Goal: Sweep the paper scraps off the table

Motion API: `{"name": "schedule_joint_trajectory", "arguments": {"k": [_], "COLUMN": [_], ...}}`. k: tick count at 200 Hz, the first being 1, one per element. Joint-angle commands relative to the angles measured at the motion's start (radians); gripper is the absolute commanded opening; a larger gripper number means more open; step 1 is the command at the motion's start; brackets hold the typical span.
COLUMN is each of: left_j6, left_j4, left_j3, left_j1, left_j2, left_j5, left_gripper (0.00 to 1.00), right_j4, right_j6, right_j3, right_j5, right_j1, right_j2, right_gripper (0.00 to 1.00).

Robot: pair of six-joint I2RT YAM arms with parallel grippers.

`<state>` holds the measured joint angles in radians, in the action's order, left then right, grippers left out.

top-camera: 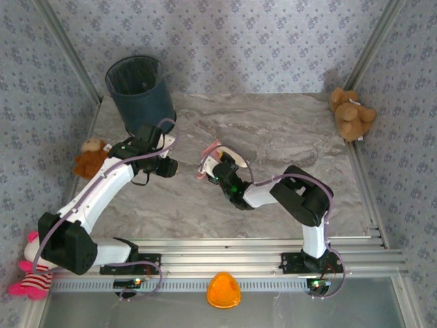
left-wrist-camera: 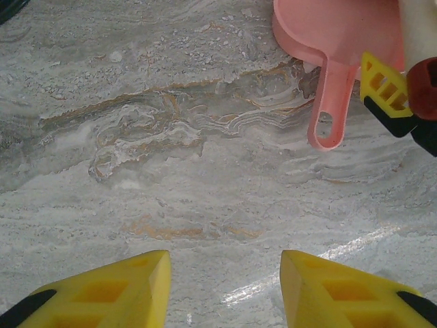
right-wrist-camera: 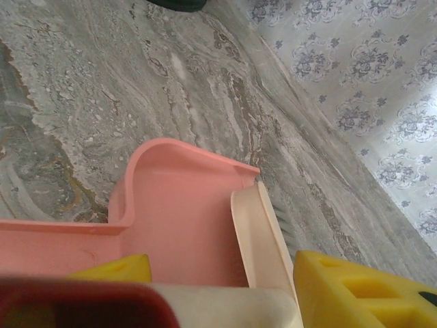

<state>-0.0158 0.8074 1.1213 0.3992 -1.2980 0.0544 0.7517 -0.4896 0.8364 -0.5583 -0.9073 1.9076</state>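
The paper scraps are out of view. On the marble table lies a pink dustpan, with a cream brush resting at its right edge. My right gripper hovers over the front right side of the pan. Its yellow fingers stand wide apart and the brush's handle lies across the gap. I cannot tell if they touch it. My left gripper is open over bare table, with nothing between its fingers. The dustpan and its handle lie ahead of it to the right. From above, the left gripper and the right gripper flank the dustpan.
A dark blue waste bin stands at the back left, just beyond the left arm. Teddy bears sit at the left edge and the back right corner. A striped soft toy and an orange object lie by the front rails.
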Motion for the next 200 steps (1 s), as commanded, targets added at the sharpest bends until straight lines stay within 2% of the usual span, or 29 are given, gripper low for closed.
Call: {"name": "schedule_joint_trajectory", "arguments": {"k": [1, 52, 118, 152, 200], "left_j6": [0.017, 0.017, 0.019, 0.021, 0.021], "left_j4": [0.005, 0.007, 0.007, 0.008, 0.009], "left_j3": [0.003, 0.003, 0.001, 0.001, 0.001], "left_j1": [-0.007, -0.007, -0.007, -0.007, -0.007], "left_j2": [-0.005, -0.005, -0.003, -0.002, -0.004], "left_j5": [-0.006, -0.004, 0.002, 0.004, 0.005], "left_gripper": [0.46, 0.46, 0.46, 0.46, 0.47], "right_j4": [0.015, 0.002, -0.059, -0.072, -0.198], "right_j6": [0.027, 0.058, 0.128, 0.140, 0.222], "right_j3": [-0.013, -0.047, -0.114, -0.154, -0.182], "right_j5": [-0.036, -0.040, -0.027, -0.018, -0.034], "right_j1": [-0.014, -0.027, -0.037, -0.044, -0.056], "right_j2": [-0.016, -0.037, -0.103, -0.143, -0.209], "right_gripper": [0.62, 0.68, 0.85, 0.88, 0.90]}}
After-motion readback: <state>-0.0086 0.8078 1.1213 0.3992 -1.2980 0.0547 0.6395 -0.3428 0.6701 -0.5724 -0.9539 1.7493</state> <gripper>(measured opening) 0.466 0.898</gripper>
